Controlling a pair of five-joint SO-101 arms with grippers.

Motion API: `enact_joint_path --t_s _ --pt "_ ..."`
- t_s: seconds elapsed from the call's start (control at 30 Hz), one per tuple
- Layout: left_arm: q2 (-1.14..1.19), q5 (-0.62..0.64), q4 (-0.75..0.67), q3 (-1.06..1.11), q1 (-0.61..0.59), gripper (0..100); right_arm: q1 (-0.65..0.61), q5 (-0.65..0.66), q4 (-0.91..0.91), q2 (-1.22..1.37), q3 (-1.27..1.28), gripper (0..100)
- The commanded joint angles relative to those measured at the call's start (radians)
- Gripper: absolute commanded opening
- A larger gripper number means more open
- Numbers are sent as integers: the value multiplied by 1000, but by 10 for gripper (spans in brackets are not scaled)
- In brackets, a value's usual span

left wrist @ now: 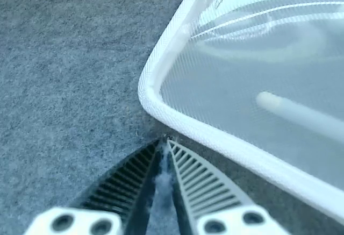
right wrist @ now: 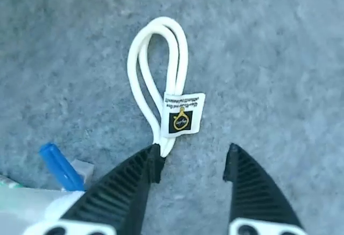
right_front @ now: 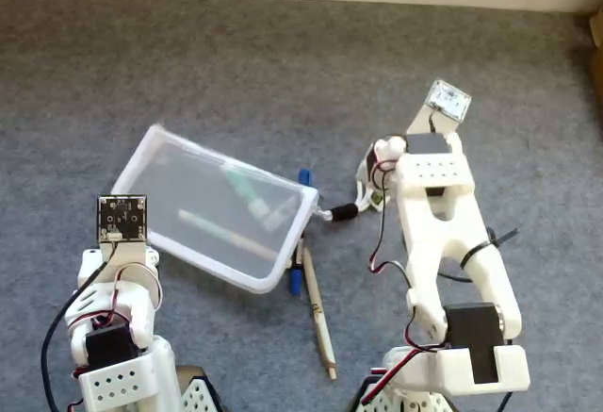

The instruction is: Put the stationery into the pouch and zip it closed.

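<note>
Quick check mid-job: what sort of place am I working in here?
Probably a small robot test bench rather than a home desk. A grey carpet-like mat covers the surface, two white robot arms stand side by side at its near edge, and a mesh pouch and a pen lie laid out between them.

One mesh pouch (right_front: 217, 209) lies on the table (right_front: 283, 73) with two items inside: one pale pen (right_front: 221, 230) and one green-and-white tube (right_front: 247, 192). Outside lie one beige pen (right_front: 318, 313) and one blue pen (right_front: 295, 280). One white cord loop (right wrist: 161, 22) carries one tag (right wrist: 183, 115).
</note>
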Motion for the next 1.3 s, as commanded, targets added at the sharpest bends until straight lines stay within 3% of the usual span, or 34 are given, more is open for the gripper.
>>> enact_joint_path --t_s 0.0,0.2,0.43,1.0,1.2,1.27 --pt "-12 6 5 19 -16 11 -35 -104 19 -12 -67 197" --pt "-12 6 5 19 -16 11 -133 -279 21 -5 -64 195" --pt "-12 6 6 19 -16 11 -217 -347 15 137 -44 195" --pt "-12 6 8 19 -16 11 -205 -466 -76 326 -156 193" --pt "-12 6 11 19 -16 11 -191 -462 -85 346 -157 21" --pt "-12 6 11 19 -16 11 -168 -462 -85 346 -159 5"
